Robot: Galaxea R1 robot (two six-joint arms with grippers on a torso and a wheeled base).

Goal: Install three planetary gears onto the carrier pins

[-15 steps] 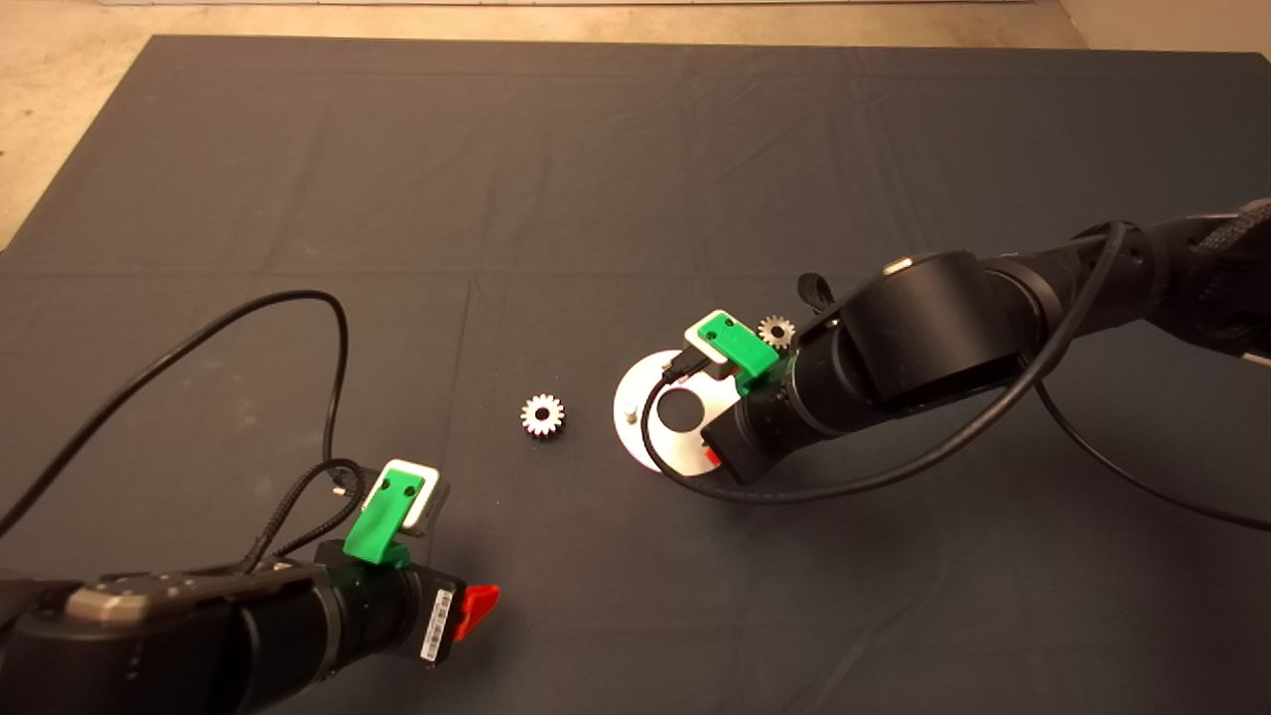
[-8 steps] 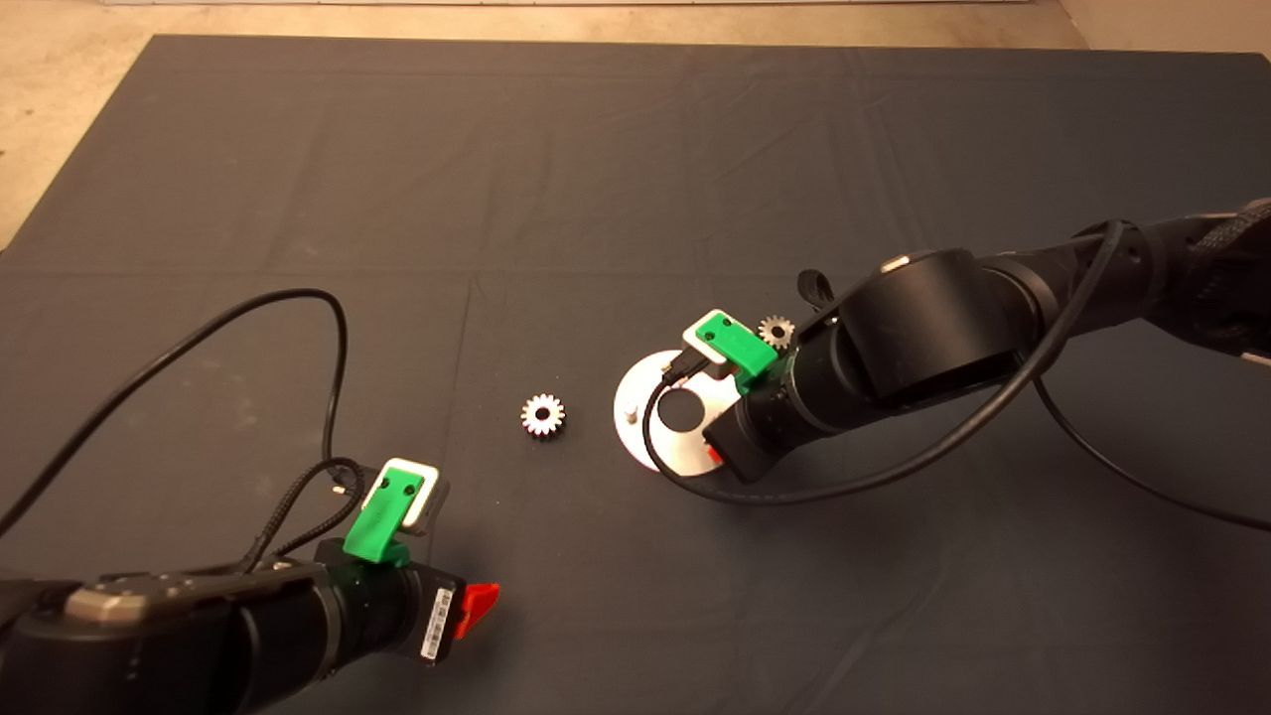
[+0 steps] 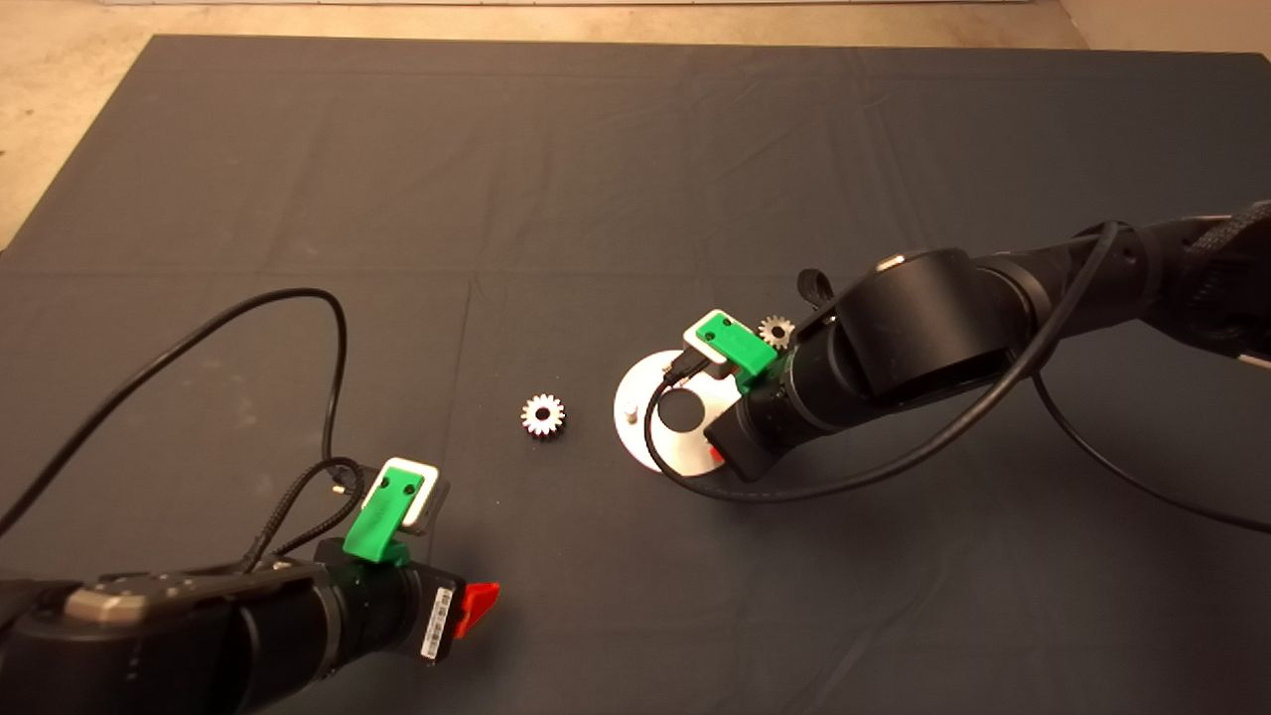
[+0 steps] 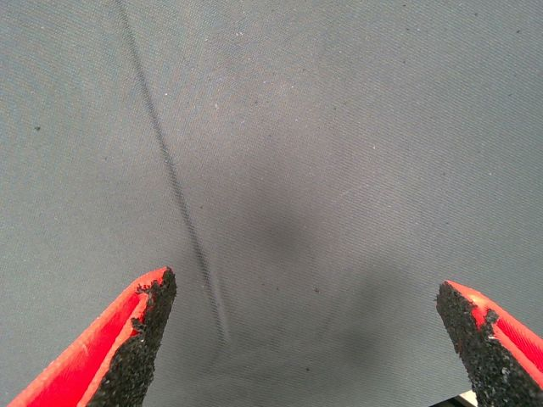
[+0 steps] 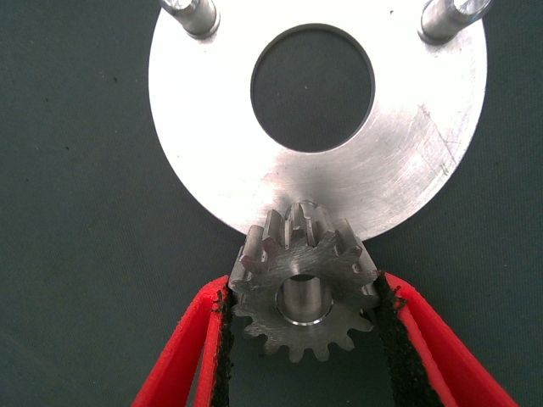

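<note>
Mat (image 3: 496,179) carries the disc (image 5: 407,178). Right gripper (image 5: 305,339) over the disc's edge grasps a gear (image 5: 305,288). Two gears lie beside the disc (image 3: 542,414) (image 3: 776,331). Left gripper (image 4: 305,339), well apart from the disc, is spread and empty.

head camera high above mat (image 3: 596,149), wrist cameras close, right shares disc (image 5: 399,178)

The right arm reaches in from the right edge, wrist bent downward, its right gripper (image 5: 305,339) pointed at the mat with both red fingers (image 5: 191,356) closed in on a load. The left gripper (image 4: 310,339) waits at the lower left, fingers spread wide
</note>
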